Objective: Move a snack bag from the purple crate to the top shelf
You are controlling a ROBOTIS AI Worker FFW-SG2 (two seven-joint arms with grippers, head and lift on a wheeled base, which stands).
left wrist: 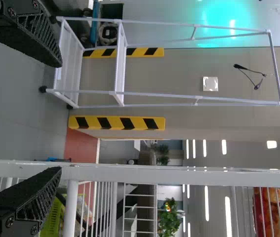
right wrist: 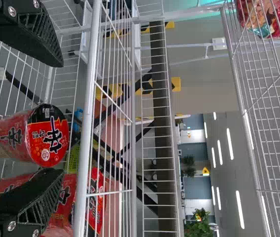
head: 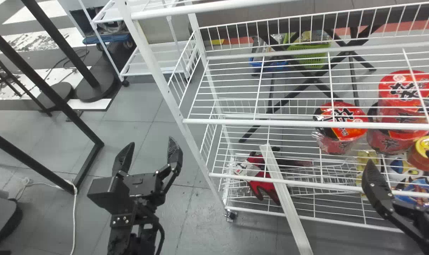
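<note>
Here we are, operator, and your left gripper hangs in the open floor space beside the white wire rack, its two fingers spread wide with nothing between them. Over at the right of the head view, your right gripper sits in front of the rack, fingers apart as well and holding nothing. Now to the containers: behind the rack there's a green basket with something yellowish in it, and just beside it a blue basket whose contents are too hidden by wires to name. And the rack itself, what a load! Red noodle cups stand below one of the wire decks, two of them stacked, with a yellow-lidded tub next to them and blue packets close by; a red glove lies low down, near a long pale bar that slants across the rack's front. Up high, the right wrist view gives you a snack bag, orange and red with a touch of teal, lying on an upper wire shelf (you're peering at it through the mesh, mind). Which way that bag points, and how its long axis runs, you can't tell: the wires and the picture's edge cut it off.
</note>
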